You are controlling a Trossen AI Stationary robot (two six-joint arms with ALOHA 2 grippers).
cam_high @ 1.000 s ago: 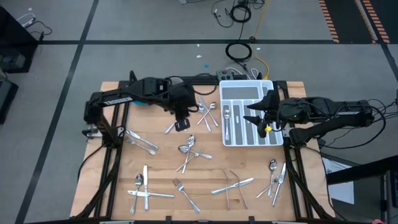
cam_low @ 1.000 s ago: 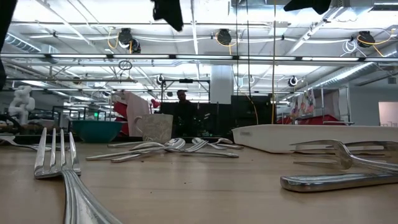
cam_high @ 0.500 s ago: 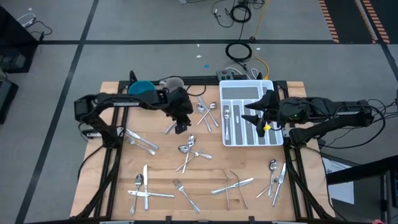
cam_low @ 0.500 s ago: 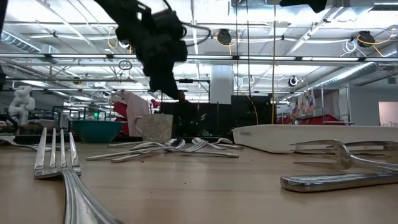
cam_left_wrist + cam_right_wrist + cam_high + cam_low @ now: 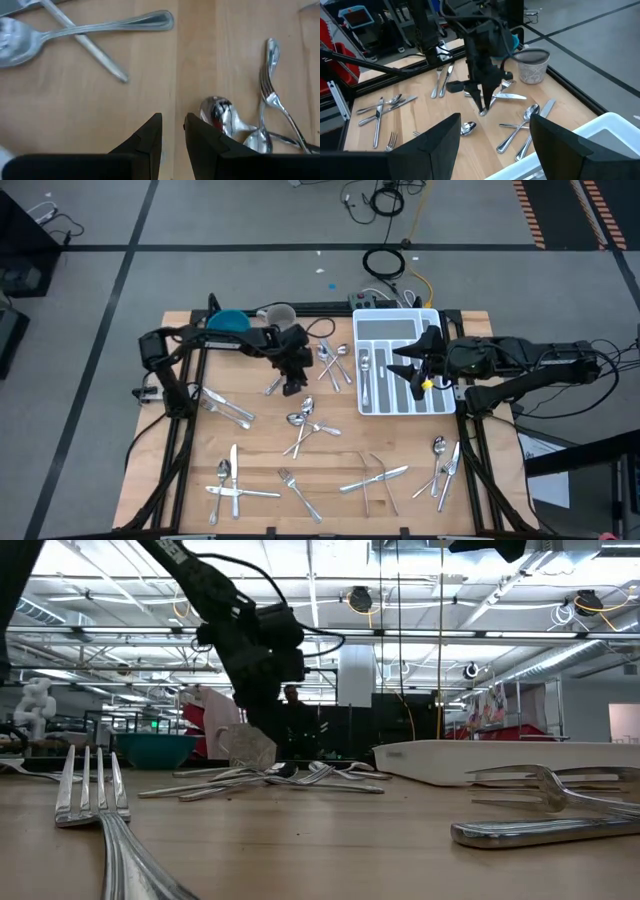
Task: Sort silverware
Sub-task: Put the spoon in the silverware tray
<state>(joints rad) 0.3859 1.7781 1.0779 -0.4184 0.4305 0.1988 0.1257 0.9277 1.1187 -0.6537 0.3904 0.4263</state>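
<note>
from above, the silverware (image 5: 300, 420) lies all over the wood table (image 5: 180, 480). some pieces point toward the far edge, some lie flat across, and many cross each other. a few sit lengthwise in the slots of the white tray (image 5: 432, 402). the left gripper (image 5: 291, 387) is low over the table middle, beside a fork (image 5: 273, 386) that lies slanted and just above a spoon pair. its fingers have a small gap and hold nothing. the right gripper (image 5: 408, 370) hangs over the tray, part open and empty. a blue bowl (image 5: 228, 321) and a cup (image 5: 279, 313) stand at the far edge.

from table height, a fork (image 5: 95, 802) lies close with its long handle running toward us. the left gripper (image 5: 272, 755) comes down to a heap of spoons (image 5: 270, 778). the tray (image 5: 500, 762) is on the right, with a knife (image 5: 545, 830) in front of it.

in the left wrist view, the fingers (image 5: 150, 137) stand a little apart over bare wood. a spoon (image 5: 220, 112) lies right next to one finger, with a fork (image 5: 272, 100) crossing it. another spoon (image 5: 90, 31) lies crossed over a handle farther off.

in the right wrist view, the parted fingers (image 5: 432, 142) frame the left gripper (image 5: 482, 107), whose tips point down by a spoon (image 5: 467, 128). the cup (image 5: 532, 65) stands behind.
</note>
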